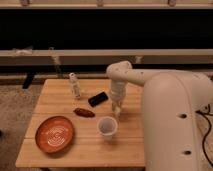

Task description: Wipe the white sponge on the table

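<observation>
The wooden table (60, 152) holds a white cup (107, 127) just below the gripper (118, 110). A black device (98, 98) and a brown thing (84, 112) lie to its left. Farther left sit an orange plate (55, 134) and a small bottle (75, 85).

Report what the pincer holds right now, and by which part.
Nothing. The pincer points down at the table, right of the black device and above the cup; no sponge shows.

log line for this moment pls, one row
pincer low over table, right of black device, behind cup | white sponge: not visible | orange plate front left | wiping: not confirmed
</observation>
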You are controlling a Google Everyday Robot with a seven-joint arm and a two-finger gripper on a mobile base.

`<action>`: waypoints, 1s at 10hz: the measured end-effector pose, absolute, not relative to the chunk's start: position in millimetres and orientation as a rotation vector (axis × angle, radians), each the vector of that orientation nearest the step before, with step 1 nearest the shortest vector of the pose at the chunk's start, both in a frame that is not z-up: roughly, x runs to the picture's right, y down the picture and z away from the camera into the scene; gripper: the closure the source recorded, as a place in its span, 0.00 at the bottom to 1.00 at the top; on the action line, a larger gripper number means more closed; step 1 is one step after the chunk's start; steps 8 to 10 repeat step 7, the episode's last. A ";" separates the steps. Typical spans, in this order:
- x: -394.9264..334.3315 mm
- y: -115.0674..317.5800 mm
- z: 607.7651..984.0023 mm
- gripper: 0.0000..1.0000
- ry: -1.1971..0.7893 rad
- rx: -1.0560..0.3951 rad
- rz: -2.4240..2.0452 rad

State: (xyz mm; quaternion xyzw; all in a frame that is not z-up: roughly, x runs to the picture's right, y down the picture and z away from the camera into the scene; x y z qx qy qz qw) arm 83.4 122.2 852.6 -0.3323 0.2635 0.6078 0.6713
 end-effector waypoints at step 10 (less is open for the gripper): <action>113.7 135.2 843.7 0.20 0.581 -0.737 1.482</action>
